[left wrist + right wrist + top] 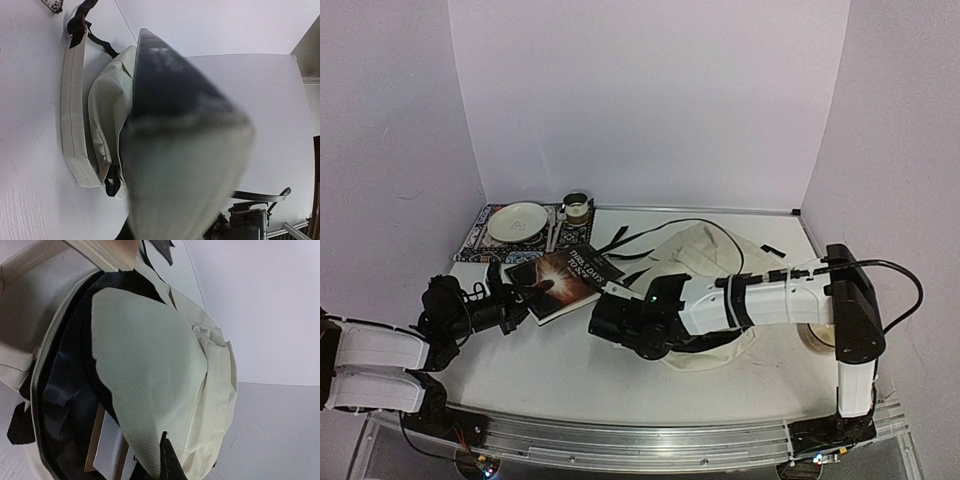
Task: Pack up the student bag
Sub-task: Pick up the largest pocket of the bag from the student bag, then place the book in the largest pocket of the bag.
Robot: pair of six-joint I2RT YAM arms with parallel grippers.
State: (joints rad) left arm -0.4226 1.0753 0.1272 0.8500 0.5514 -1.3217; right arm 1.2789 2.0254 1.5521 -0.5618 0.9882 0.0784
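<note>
The left claw (512, 296) is clamped on a corner of the book (563, 280). Further right, the right claw (615, 328) is pinched together on the bag (705, 262), which is laid unzipped, centre-right on the desk (550, 365).

white table (570, 370) boxed in by pale lilac walls (650, 100).

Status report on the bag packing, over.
Left end effector shut on book. Right end effector shut on bag flap, mouth open. Book not yet inside.
</note>
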